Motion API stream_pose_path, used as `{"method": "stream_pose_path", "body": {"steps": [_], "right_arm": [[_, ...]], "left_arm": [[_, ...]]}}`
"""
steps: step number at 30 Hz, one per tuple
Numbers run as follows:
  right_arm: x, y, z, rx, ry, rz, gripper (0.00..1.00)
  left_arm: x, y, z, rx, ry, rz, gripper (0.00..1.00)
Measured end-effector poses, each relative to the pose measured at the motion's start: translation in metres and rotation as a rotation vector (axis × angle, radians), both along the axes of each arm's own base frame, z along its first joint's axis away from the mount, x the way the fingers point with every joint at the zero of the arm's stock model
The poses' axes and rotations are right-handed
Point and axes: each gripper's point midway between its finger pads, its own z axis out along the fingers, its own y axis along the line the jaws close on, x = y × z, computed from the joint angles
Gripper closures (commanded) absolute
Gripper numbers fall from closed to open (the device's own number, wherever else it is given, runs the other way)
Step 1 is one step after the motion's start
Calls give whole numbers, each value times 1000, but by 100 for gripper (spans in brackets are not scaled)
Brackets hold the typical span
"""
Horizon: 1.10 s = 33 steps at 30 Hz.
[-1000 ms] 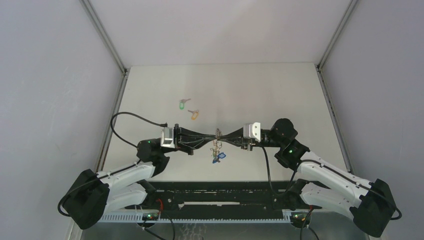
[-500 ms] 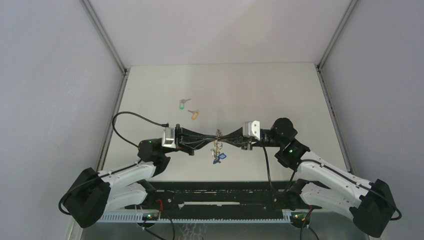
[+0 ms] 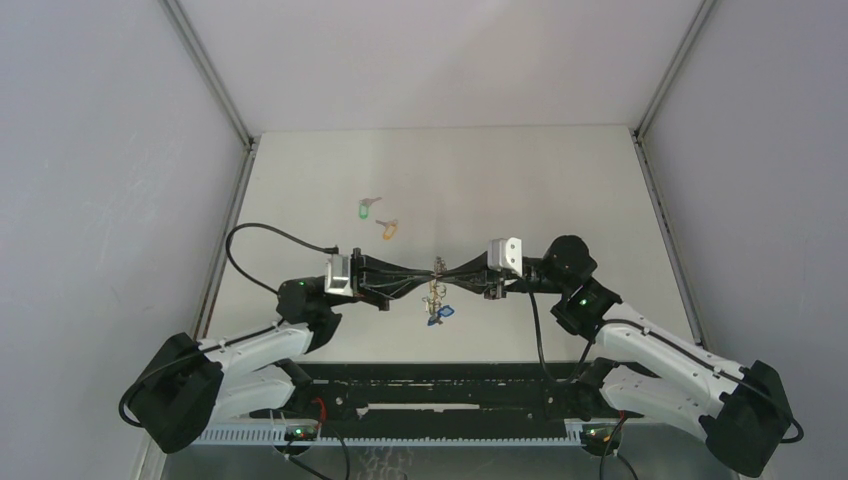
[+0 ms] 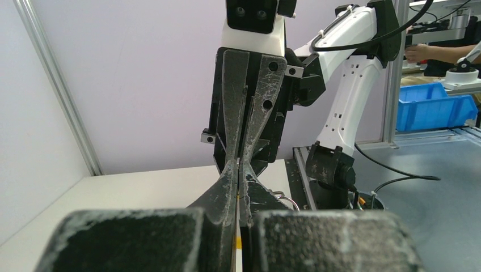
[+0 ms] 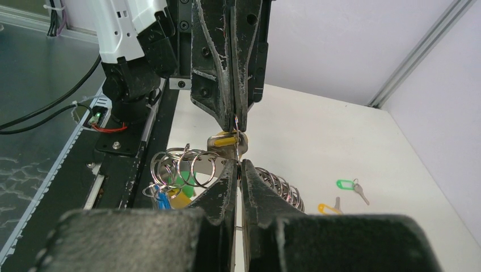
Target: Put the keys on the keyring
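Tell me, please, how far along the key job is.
Done: nothing I can confirm. In hand: the left gripper and right gripper are pinched shut on the keyring, held up between them. Still to do: the green key and orange key lie loose on the table.

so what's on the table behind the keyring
Two loose keys: a green key and an orange key, apart from each other. The table right below the keyring is covered by it.

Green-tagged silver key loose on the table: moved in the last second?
No. The green-tagged silver key lies in the same spot, same gap from the table's left metal rail, with the orange-tagged key beside it unchanged too.
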Motion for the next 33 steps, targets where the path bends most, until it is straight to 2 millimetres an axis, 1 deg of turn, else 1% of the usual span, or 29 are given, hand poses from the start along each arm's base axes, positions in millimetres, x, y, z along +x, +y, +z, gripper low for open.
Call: {"method": "stream_pose_path", "body": {"steps": [11, 18, 23, 33], "right_arm": [[-2, -1, 4, 9, 2, 4, 100], [-3, -1, 6, 16, -3, 14, 100], [-6, -1, 17, 30, -23, 34, 100], [-7, -3, 17, 28, -27, 50, 100]], "left_arm": [[-1, 0, 1, -4, -5, -2, 100], [-1, -3, 6, -4, -20, -16, 100], [-1, -4, 4, 3, -14, -26, 100], [-1, -5, 4, 6, -12, -30, 100]]}}
